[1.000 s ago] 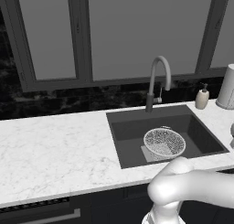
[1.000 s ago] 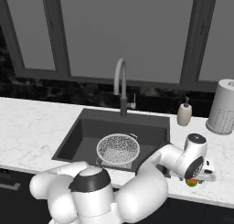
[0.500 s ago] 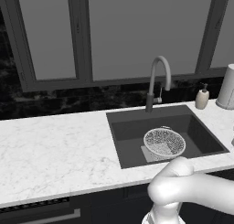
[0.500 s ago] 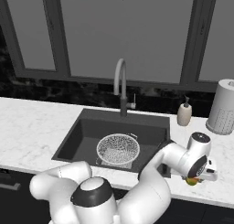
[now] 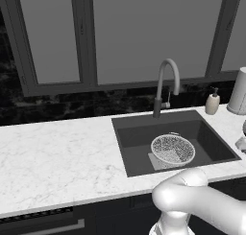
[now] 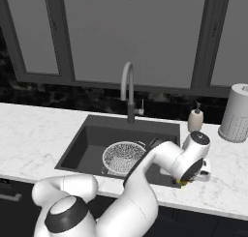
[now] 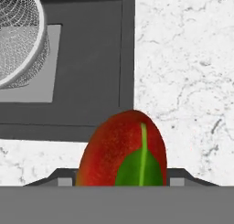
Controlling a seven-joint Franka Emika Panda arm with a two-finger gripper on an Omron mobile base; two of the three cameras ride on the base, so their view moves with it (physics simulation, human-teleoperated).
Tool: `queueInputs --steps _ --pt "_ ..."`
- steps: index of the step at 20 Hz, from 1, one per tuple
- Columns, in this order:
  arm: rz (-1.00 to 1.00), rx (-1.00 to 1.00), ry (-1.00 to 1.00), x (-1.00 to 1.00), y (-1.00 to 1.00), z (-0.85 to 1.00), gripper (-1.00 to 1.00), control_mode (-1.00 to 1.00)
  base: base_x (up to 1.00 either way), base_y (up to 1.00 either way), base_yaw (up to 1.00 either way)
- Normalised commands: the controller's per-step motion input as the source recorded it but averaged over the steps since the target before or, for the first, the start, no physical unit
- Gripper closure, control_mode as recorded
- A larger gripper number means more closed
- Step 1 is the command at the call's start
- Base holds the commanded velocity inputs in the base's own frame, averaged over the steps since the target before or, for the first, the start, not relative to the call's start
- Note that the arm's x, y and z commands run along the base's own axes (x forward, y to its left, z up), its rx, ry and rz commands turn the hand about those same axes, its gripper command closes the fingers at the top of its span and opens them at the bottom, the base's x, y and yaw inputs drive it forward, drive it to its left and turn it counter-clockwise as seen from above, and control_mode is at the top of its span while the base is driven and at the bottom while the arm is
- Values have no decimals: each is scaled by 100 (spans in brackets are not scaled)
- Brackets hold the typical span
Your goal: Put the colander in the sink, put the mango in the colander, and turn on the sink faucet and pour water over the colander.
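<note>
Colander [image 5: 173, 150] already in sink [image 5: 132, 140]. Gripper [image 6: 186, 182] holding mango [image 7: 122, 150] up over tabletop [image 7: 183, 58], carrying it towards sink. Next: lower into colander.

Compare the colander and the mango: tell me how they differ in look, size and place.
The colander is open silvery-white wire mesh; the mango is solid red with a green leaf. The colander is a wide, shallow bowl; the mango is a much smaller oval. The colander sits inside the dark sink; the mango is over the white marble counter by the sink's edge, at the claw. Both are rounded.
</note>
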Motion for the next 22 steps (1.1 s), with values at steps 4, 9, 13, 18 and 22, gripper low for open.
queueInputs --steps 4,9,13,18,22 --pt "22 22 -6 0 94 4 100 -100 0 0 0" --pt "27 27 -1 14 72 2 100 -100 0 0 0" --pt "26 14 0 27 45 2 100 -100 0 0 0" --pt "21 5 1 29 30 16 100 -100 0 0 0" --pt "8 0 0 24 28 3 100 -100 0 0 0"
